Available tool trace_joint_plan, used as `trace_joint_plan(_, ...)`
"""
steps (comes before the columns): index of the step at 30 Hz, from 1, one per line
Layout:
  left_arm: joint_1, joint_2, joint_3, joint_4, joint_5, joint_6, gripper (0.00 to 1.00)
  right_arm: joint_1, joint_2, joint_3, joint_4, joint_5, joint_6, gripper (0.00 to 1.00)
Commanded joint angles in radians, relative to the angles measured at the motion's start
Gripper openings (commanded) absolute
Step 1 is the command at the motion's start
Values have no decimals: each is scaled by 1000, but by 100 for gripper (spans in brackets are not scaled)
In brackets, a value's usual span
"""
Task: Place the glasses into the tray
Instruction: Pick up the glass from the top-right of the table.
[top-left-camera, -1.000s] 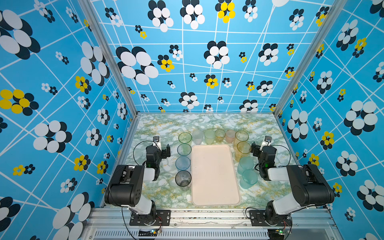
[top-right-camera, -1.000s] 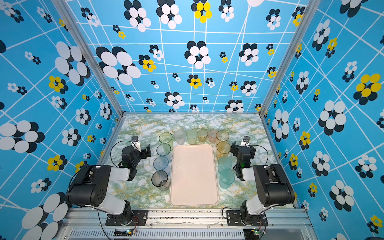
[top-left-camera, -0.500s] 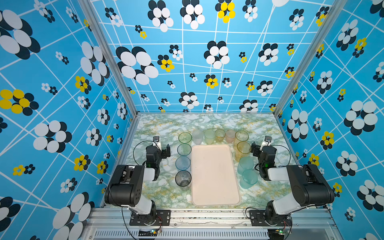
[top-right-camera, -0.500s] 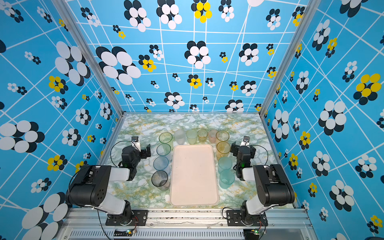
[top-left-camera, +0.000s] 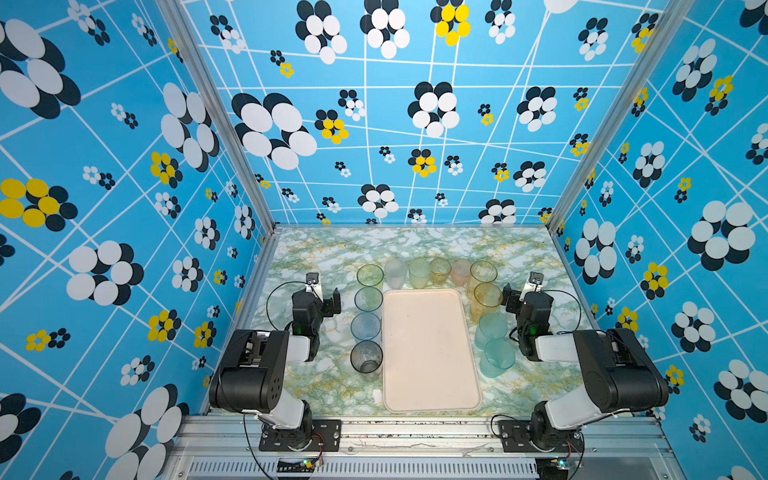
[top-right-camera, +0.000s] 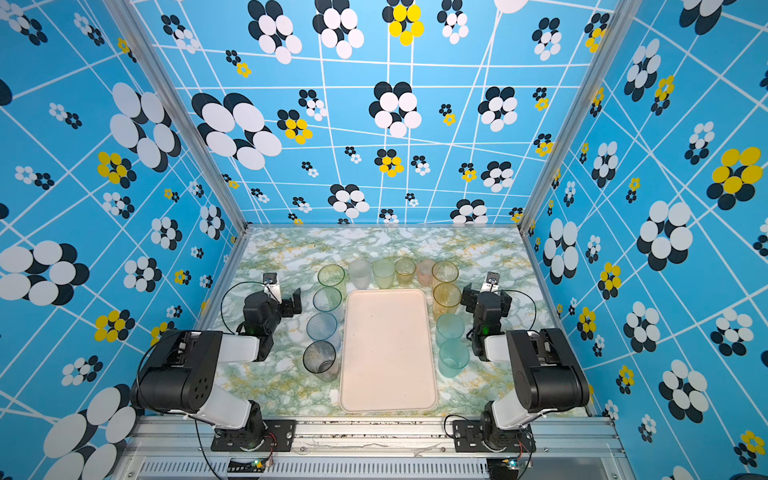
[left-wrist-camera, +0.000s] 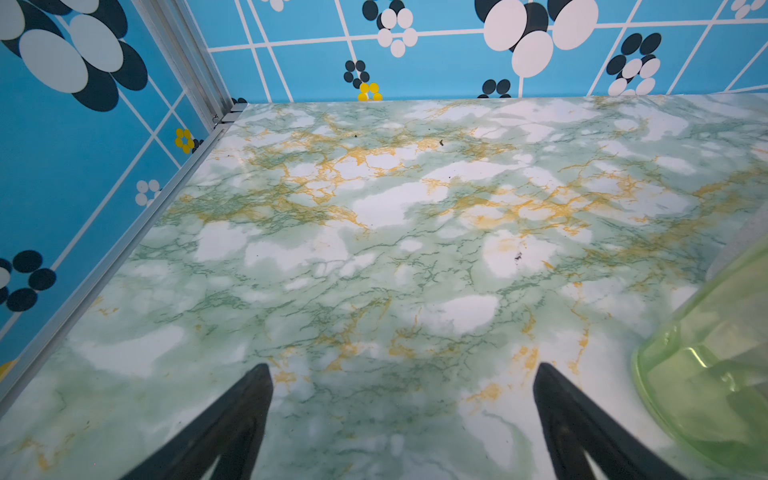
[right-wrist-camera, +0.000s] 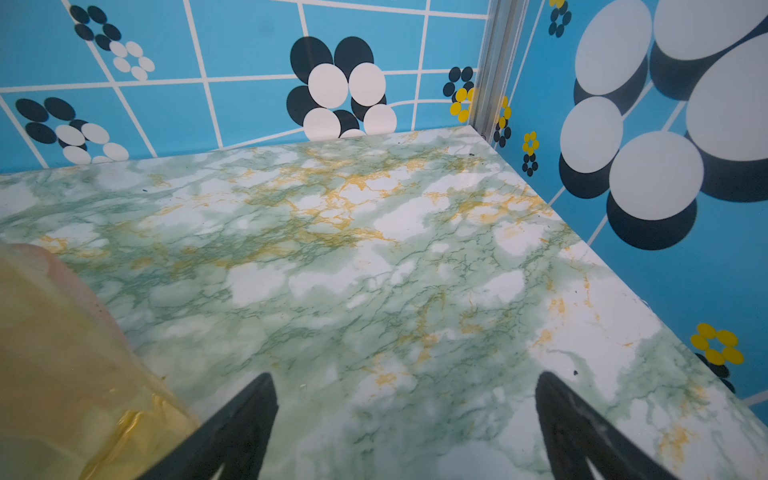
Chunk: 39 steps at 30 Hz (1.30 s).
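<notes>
The cream tray (top-left-camera: 430, 353) (top-right-camera: 388, 353) lies bare at the table's middle. Several translucent glasses stand upright around it. A column on its left runs from a green one (top-left-camera: 370, 275) to a grey one (top-left-camera: 366, 357). A row stands behind it, with a pink one (top-left-camera: 460, 272) among them. On its right stand amber (top-left-camera: 486, 297) and teal (top-left-camera: 498, 357) ones. My left gripper (top-left-camera: 322, 297) (left-wrist-camera: 401, 368) is open over bare table, a green glass (left-wrist-camera: 706, 395) beside it. My right gripper (right-wrist-camera: 405, 376) (top-left-camera: 524, 293) is open too, next to an amber glass (right-wrist-camera: 62, 374).
Blue flowered walls (top-left-camera: 124, 208) enclose the marble-patterned table (top-left-camera: 415, 245) on three sides. Both arm bases sit on the metal rail (top-left-camera: 415, 428) along the front edge. Bare table stretches behind the row of glasses to the back wall.
</notes>
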Motion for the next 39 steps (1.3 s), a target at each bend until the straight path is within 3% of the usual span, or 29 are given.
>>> trace_joint_plan(1,5,0,24,-8,13,-8,99,2,11,-9,30,19,-9,99)
trace_joint_plan(12,6,0,26,-10,13,-8,100,3,11,-8,29,19,-9,99)
trace_joint_plan(16,8,0,26,-12,29,-6,91,2,10,-8,28,19,-9,88)
trace_joint_plan(21,9,0,26,-13,32,-6,79,2,10,-8,30,19,-7,85)
trace_joint_plan(25,15,-15,30,-29,-6,-27,75,0,-5,-10,16,57,13,81)
trace_joint_plan(30,14,-104,79,-187,-38,-35,67,-11,-11,-21,31,42,20,80)
trace_joint_plan(39,0,-395,91,-443,-118,-92,67,-12,-12,-24,34,43,19,75)
